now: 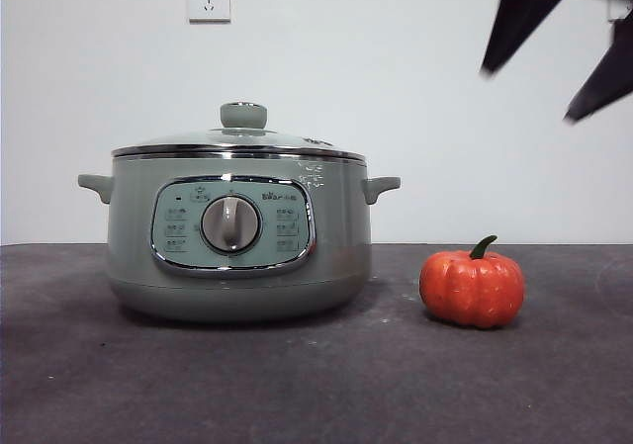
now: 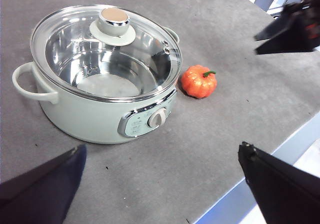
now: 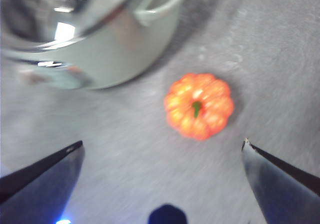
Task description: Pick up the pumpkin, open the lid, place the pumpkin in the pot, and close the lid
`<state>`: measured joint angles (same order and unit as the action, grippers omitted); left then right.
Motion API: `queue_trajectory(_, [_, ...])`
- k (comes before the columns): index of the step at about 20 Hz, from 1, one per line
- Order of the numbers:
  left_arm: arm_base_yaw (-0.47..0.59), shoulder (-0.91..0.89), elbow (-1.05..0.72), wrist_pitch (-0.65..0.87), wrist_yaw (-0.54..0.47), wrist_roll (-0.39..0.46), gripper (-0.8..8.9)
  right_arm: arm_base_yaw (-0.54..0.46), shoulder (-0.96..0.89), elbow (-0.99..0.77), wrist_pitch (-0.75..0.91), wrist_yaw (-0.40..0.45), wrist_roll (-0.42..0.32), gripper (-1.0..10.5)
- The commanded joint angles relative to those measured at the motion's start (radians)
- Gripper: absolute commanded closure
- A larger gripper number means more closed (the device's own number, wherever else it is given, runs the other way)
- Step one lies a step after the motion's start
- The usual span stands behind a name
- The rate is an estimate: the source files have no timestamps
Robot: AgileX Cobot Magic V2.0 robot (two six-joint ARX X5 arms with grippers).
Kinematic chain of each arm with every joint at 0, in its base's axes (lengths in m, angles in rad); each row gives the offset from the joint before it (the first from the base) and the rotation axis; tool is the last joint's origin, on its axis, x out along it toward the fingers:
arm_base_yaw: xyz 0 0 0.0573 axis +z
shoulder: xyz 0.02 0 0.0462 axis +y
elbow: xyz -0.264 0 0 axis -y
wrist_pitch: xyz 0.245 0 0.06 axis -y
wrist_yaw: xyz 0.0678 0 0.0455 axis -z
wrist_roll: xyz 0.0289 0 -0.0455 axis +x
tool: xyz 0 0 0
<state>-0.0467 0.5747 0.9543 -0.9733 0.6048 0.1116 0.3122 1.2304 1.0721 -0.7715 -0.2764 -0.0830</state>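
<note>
orange ribbed pumpkin (image 3: 199, 106) sat on the table beside the pot (image 1: 237, 241) — likely light, hard, slick. right gripper (image 3: 162, 149) hung above it, jaws wide, empty; grip across the ribs.

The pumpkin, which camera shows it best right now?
The front view: the pumpkin is sharp, side-on, with its ribs and curved stem clear on the table. The left wrist view shows it small beside the pot. The right wrist view shows it from above, blurred, ahead of the open right pincer.
</note>
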Motion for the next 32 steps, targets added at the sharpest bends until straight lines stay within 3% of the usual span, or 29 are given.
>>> queue_trajectory(1, [0.002,-0.002,0.002,0.003,0.002,0.005,1.17,0.029,0.089,0.003,0.06,0.058,0.002,2.8])
queue_trajectory(7, [0.002,-0.002,0.002,0.003,0.002,0.005,1.17,0.084,0.271,0.003,0.188,0.157,-0.005,2.8])
queue_trajectory(25, [0.002,-0.002,0.002,0.003,0.001,0.005,1.17,0.089,0.511,0.003,0.285,0.176,0.006,2.9])
queue_trajectory(27, [0.002,-0.001,0.002,0.003,0.0,0.005,1.17,0.089,0.51,0.003,0.301,0.176,0.016,4.4])
queue_trajectory(30, [0.002,-0.002,0.002,0.003,0.0,0.005,1.17,0.089,0.51,0.003,0.291,0.173,0.033,8.8])
queue_trajectory(31, [0.002,-0.001,0.002,0.003,0.0,0.005,1.17,0.089,0.509,0.003,0.291,0.172,0.034,9.6])
queue_trajectory(32, [0.002,-0.001,0.002,0.004,0.0,0.005,1.17,0.089,0.505,0.003,0.291,0.172,0.041,9.6])
